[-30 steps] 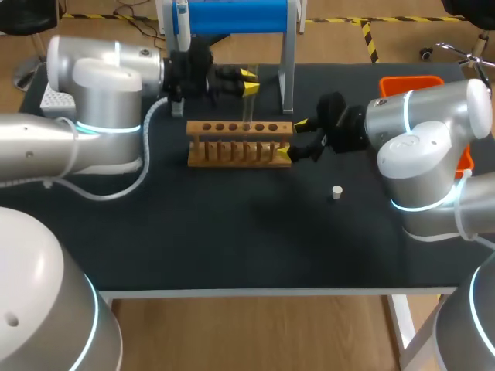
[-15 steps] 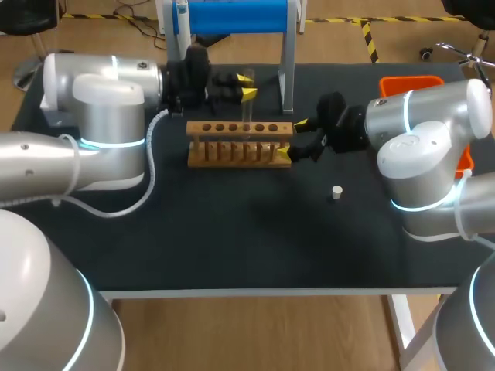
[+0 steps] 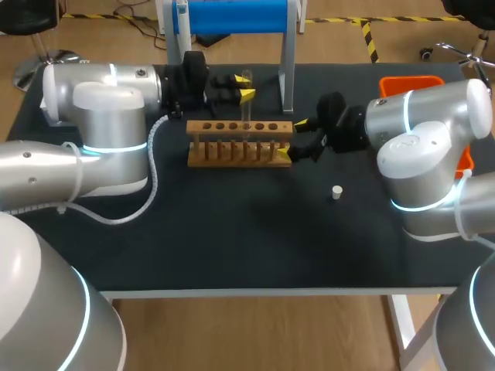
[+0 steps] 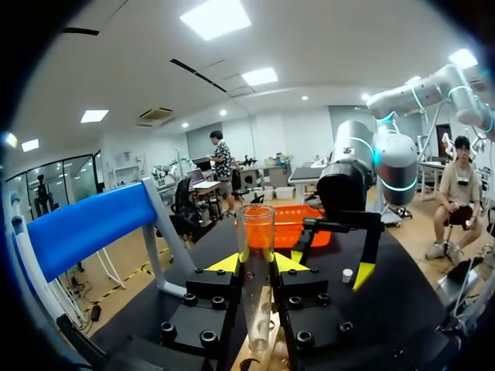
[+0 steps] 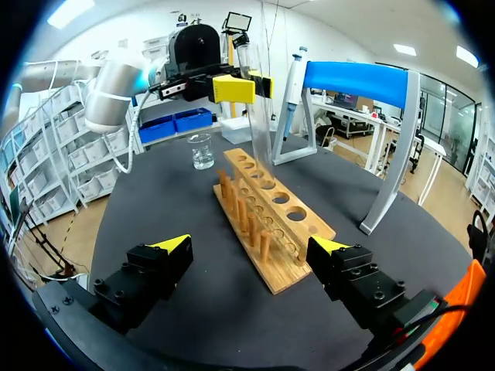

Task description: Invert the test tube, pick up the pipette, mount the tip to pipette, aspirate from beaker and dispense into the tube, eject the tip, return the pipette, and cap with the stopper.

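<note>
Left arm is swivelling round, test tube hardly shifting.
Left hand (image 3: pixel 246 86) is clenching the upright test tube (image 4: pixel 256 232), wooden rack (image 3: pixel 240 147) just beneath; right hand (image 3: pixel 292 139) is waiting released at the rack's end. Inversion seems nearly done.

The lower end of the clear glass test tube (image 4: pixel 256 255) runs down between the black bodies of the left gripper (image 4: pixel 256 263) and ends just inside the left wrist view's edge, where the light wooden tube rack (image 4: pixel 267 363) shows only as a sliver beneath. In the head view the tube is a faint streak above the rack, my left arm (image 3: pixel 108 100) hides the small glass beaker (image 5: pixel 201 151), and my right arm (image 3: pixel 421 127) covers half the orange plastic bin (image 3: pixel 410 82). In the right wrist view I cannot tell whether the tube's foot sits in a rack hole or hangs just over it.
</note>
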`<state>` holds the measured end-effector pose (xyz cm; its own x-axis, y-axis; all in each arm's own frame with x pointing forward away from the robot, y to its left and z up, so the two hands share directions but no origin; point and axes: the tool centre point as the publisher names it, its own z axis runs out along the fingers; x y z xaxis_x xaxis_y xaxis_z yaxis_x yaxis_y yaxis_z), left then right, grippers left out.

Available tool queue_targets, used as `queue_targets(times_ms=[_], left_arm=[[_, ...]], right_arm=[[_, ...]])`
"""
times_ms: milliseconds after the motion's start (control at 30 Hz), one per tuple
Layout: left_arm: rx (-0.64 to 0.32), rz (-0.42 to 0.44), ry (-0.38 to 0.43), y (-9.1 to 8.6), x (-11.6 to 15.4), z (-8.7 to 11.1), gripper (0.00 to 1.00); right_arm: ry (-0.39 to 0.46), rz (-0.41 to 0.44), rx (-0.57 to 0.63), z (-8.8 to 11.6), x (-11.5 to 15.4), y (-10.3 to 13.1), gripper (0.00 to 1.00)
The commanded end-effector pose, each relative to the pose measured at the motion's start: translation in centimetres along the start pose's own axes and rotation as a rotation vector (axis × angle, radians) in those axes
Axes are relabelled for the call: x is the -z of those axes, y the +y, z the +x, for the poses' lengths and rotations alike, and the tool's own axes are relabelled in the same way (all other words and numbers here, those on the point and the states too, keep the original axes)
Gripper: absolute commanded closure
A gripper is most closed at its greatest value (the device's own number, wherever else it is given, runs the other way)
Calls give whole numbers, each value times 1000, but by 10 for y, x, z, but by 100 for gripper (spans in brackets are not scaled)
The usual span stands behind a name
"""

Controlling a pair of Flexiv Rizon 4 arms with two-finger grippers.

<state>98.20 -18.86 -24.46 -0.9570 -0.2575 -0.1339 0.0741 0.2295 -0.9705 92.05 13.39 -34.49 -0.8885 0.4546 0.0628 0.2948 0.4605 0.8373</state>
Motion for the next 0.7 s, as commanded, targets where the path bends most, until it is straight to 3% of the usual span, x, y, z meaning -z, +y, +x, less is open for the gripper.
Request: queue_targets(times_ms=[33, 700], left_arm=[[-3, -1, 7, 1, -2, -3, 100], [11, -11, 9, 12, -5, -2, 100]], right_arm=[[1, -1, 1, 0, 1, 0, 0], [1, -1, 1, 0, 1, 0, 0]])
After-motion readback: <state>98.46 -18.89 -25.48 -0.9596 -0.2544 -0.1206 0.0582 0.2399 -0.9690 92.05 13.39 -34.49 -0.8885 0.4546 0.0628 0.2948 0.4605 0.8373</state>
